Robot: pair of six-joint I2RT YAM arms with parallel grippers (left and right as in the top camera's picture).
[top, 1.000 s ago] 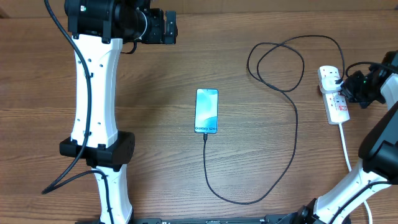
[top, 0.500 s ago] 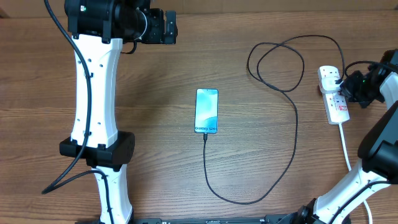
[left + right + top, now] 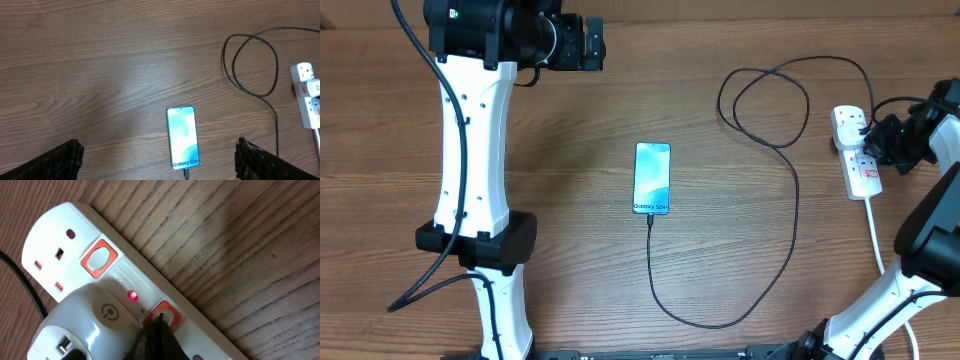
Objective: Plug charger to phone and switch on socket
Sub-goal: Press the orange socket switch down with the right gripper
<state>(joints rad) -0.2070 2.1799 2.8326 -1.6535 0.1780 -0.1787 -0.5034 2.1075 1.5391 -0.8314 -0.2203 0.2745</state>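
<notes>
The phone [image 3: 652,178] lies mid-table with its light blue screen lit; it also shows in the left wrist view [image 3: 182,137]. The charger cable [image 3: 794,215] has its plug tip [image 3: 650,217] in the phone's bottom end, and the cable loops round to the white socket [image 3: 853,150] at the right. My right gripper [image 3: 873,139] is shut, and its closed tips [image 3: 156,322] press on a red-framed switch [image 3: 166,313] of the socket [image 3: 125,275]. A red light [image 3: 132,295] glows beside it. My left gripper [image 3: 157,167] is open and empty, high above the phone.
A white adapter [image 3: 85,325] with a black cable [image 3: 27,292] sits in the socket. A second red-framed switch [image 3: 100,258] and a free outlet lie further along the strip. The socket's white cord [image 3: 875,235] runs toward the front right. Cable loops [image 3: 765,100] lie at the back right.
My right gripper has shifted very slightly at the socket. The phone, cable and left arm have not moved.
</notes>
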